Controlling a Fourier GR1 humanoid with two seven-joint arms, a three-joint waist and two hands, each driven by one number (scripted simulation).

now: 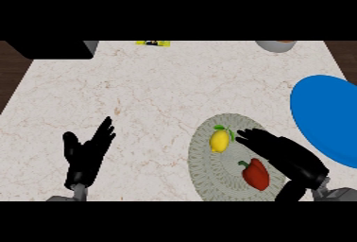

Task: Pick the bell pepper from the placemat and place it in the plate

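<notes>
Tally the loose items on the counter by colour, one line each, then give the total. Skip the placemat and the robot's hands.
Red: 1, the bell pepper on the placemat.
Yellow: 2, the lemon on the placemat and a small item cut off at the far edge.
Blue: 1, the plate.
Grey: 1, a bowl at the far edge.
Black: 1, a box at the far edge.
Total: 6

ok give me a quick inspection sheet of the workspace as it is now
surface: pale marbled counter, dark floor at both top corners
job's things: red bell pepper lying on the round grey placemat; blue plate at the right edge, nothing on its visible part
clutter: lemon on the placemat; grey bowl, yellow item and black box at the far edge
hands: left hand open, resting; right hand open, beside the pepper
cables: nothing seen
surroundings: nothing seen
</notes>
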